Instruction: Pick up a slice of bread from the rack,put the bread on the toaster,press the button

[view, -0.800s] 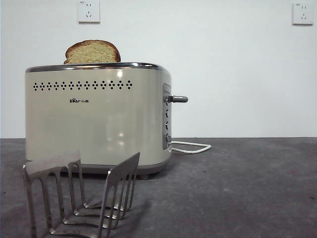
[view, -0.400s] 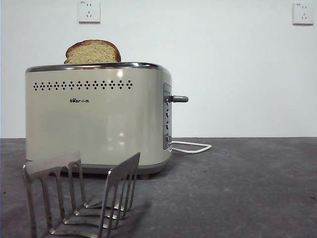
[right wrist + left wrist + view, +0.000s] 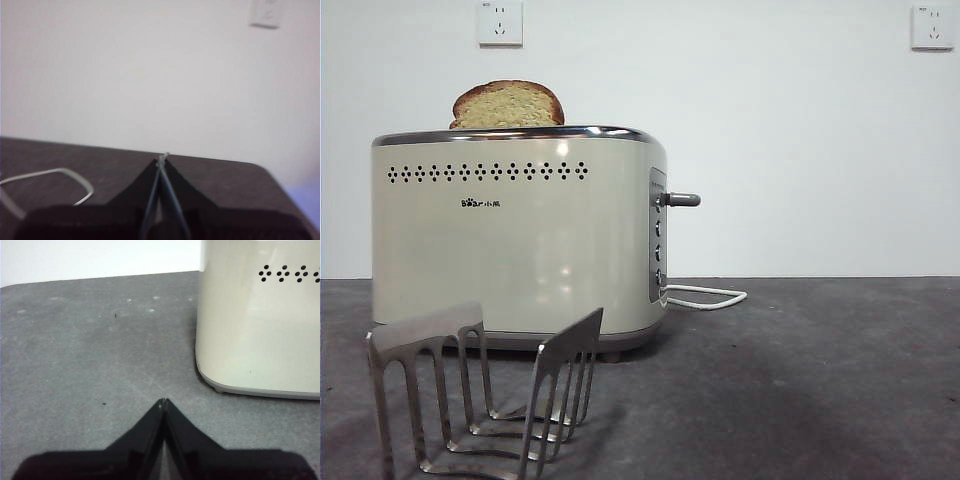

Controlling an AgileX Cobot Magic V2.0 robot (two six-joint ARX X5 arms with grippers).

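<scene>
The slice of bread (image 3: pixel 507 104) stands upright in the top of the cream toaster (image 3: pixel 515 240), its rounded top showing above the chrome rim. The grey lever knob (image 3: pixel 682 199) sticks out of the toaster's side panel, high on it. The silver rack (image 3: pixel 480 390) stands empty in front of the toaster. My left gripper (image 3: pixel 163 402) is shut and empty, low over the table beside the toaster's end (image 3: pixel 260 320). My right gripper (image 3: pixel 162 159) is shut and empty, over the table facing the wall. Neither gripper shows in the front view.
A white power cord (image 3: pixel 705 296) loops on the dark table (image 3: pixel 800 380) right of the toaster; it also shows in the right wrist view (image 3: pixel 60 175). Two wall sockets (image 3: pixel 499 22) sit high on the white wall.
</scene>
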